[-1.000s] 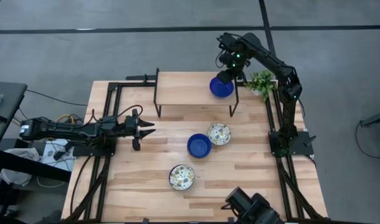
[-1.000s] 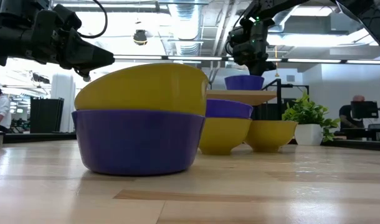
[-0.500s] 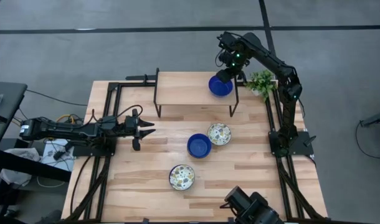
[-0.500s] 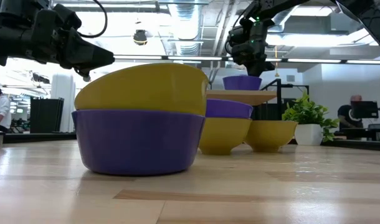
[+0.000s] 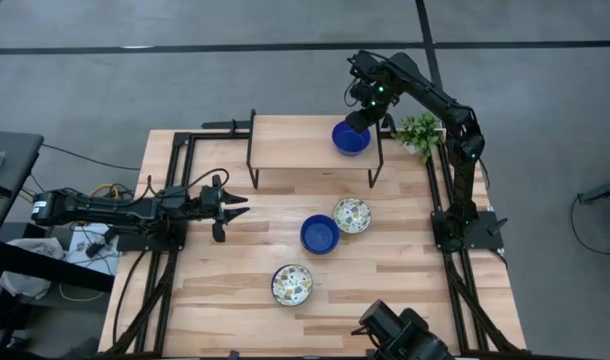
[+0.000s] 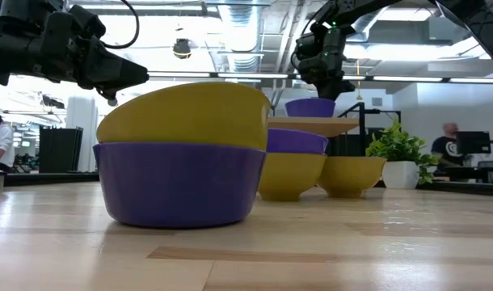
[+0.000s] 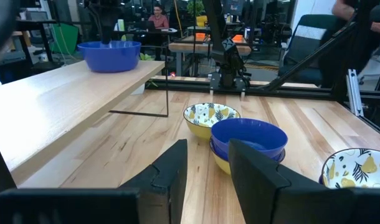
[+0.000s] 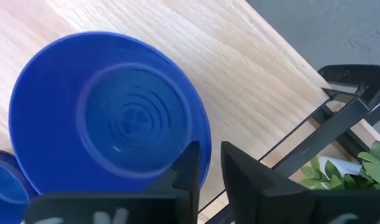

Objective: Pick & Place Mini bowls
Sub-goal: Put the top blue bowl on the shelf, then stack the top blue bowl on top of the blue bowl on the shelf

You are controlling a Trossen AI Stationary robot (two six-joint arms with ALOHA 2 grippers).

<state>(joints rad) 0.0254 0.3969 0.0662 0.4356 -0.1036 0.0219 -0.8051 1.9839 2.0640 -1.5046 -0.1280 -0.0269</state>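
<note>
Right gripper (image 5: 357, 122) over blue bowl (image 5: 350, 138) on shelf (image 5: 295, 145), jaws straddling rim; left gripper (image 5: 228, 207) jaws apart.

Two dark, near-black jointed arms, matte housings, blocky links. Right arm (image 5: 440, 100): small green indicator light near the wrist, square black base plate bolted at bench edge. Left arm (image 5: 115, 208): long slim links, black cable trailing along it, pale label near the base. Left claw (image 7: 205, 168) and right claw (image 8: 205, 168): flat, angular black fingers, plain faces.
</note>
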